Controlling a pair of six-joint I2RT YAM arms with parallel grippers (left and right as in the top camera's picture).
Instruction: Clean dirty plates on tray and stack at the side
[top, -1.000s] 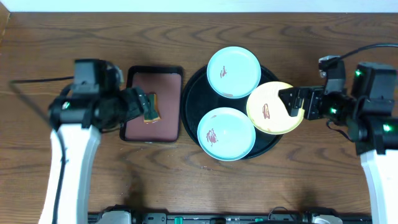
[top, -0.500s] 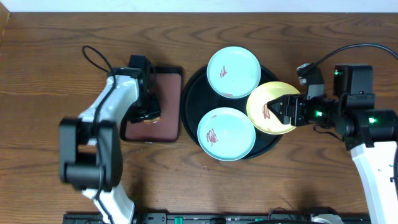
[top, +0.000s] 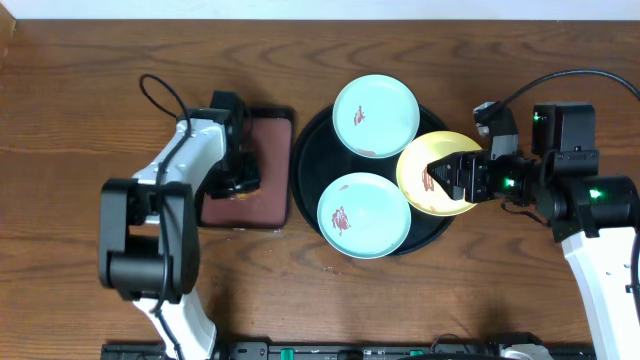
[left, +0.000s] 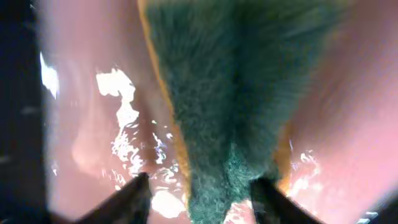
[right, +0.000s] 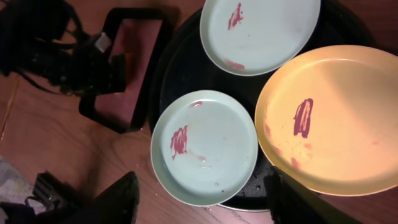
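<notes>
The black tray (top: 308, 170) holds three smeared plates: a mint-blue plate at the back (top: 375, 115), a mint-blue plate at the front (top: 363, 215) and a yellow plate (top: 425, 190) at the right. My right gripper (top: 448, 172) hovers open and empty above the yellow plate. In the right wrist view its fingers (right: 205, 205) frame the front plate (right: 205, 146), with the yellow plate (right: 333, 118) beside it. My left gripper (top: 242, 176) is down in the maroon tray, its open fingers (left: 202, 199) on either side of a green and yellow sponge (left: 230, 93).
The rectangular maroon tray (top: 268, 150) lies just left of the black tray and looks wet around the sponge (left: 124, 118). Bare wooden table (top: 500, 290) surrounds both trays. The left arm (right: 62, 56) shows at the upper left of the right wrist view.
My left arm has swung in over the maroon tray and lowered its gripper onto the sponge. My right gripper has shifted a little left over the yellow plate.
</notes>
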